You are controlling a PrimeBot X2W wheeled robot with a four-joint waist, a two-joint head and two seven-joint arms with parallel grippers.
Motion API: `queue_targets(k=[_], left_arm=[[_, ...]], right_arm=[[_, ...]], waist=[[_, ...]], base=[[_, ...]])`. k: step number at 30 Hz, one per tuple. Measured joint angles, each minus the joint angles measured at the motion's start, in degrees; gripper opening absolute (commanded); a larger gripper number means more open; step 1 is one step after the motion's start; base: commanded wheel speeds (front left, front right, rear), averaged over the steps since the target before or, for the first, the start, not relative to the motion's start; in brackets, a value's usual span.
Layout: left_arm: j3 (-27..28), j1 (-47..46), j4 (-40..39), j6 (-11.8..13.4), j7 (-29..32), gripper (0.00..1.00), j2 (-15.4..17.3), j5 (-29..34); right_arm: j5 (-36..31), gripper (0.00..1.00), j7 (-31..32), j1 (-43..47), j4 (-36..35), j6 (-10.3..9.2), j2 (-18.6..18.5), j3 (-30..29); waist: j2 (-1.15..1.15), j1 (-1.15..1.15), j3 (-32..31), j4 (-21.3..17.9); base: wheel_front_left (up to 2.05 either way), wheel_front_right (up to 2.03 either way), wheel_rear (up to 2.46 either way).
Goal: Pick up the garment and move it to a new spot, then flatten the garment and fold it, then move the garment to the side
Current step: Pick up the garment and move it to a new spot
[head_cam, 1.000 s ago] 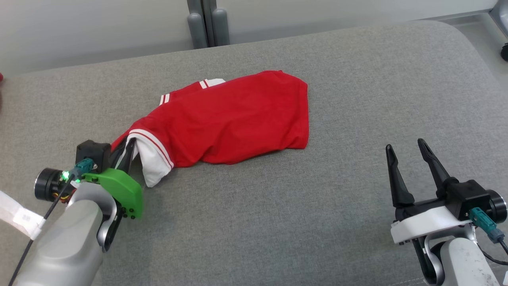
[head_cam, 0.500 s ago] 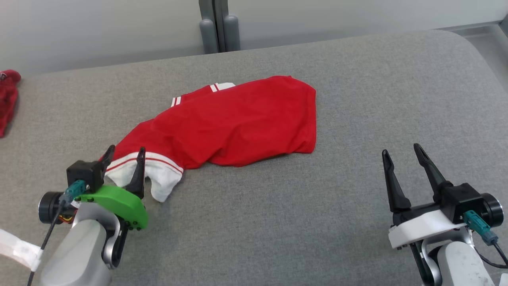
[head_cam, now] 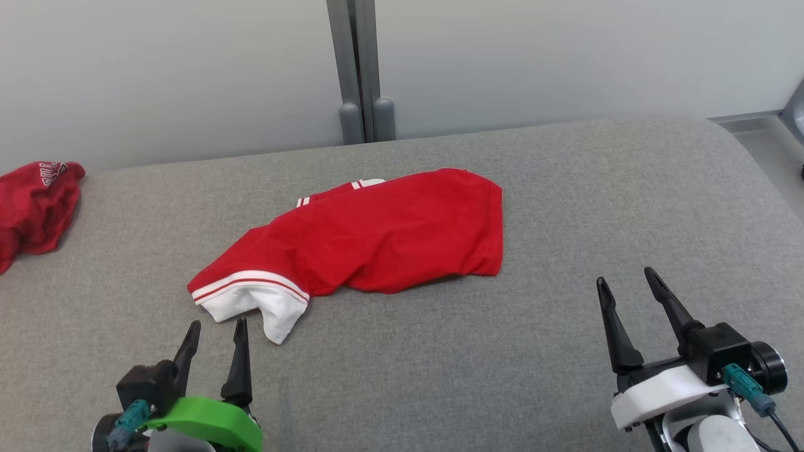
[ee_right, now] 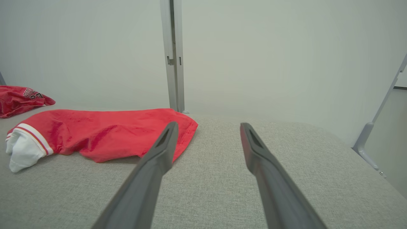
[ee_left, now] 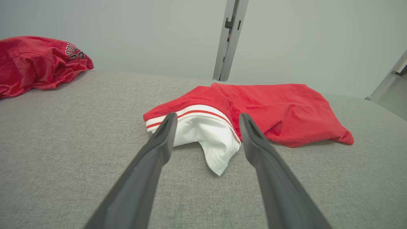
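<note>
Garment (head_cam: 389,232): red shirt with a white, red-striped sleeve (head_cam: 264,304). It lies loose and rumpled near the middle of the desk (head_cam: 565,376), and nothing grips it.
Left tool (head_cam: 217,323): fingers spread wide, empty. The tips sit just beside the sleeve's near edge, with no cloth between them.
Right tool (head_cam: 625,274): fingers spread wide, empty, over bare grey fabric well to the right of the garment.
Garment edges: right hem fairly straight. Near hem wavy and lifted in folds. The sleeve juts out at the near-left corner.
Desk edges: the far edge runs just behind the garment. The rounded far-right corner is well apart from it.
Open room: a broad bare strip lies between the two tools, and a wide bare area lies right of the hem.
Other cloth (head_cam: 34,210): a bunched red piece at the far-left edge, well apart from the garment.
Backdrop: a grey post (head_cam: 359,69) against a pale wall.
</note>
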Motion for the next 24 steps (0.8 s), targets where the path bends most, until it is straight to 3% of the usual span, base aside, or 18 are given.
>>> queue_targets(k=[10,24], left_arm=[[7.56,8.59,-4.95,-1.64,-0.01,1.0,-5.89,5.37],[9.43,10.39,-5.15,-3.23,-0.01,1.0,-7.68,7.67]], right_arm=[[1.3,1.0,0.01,3.12,0.67,0.0,0.0,0.57],[2.71,1.0,0.01,4.16,2.19,0.0,0.0,0.9]], waist=[[0.0,0.0,-2.63,0.94],[0.0,0.0,-2.68,0.7]], base=[[0.0,0.0,0.0],[0.0,0.0,0.0]])
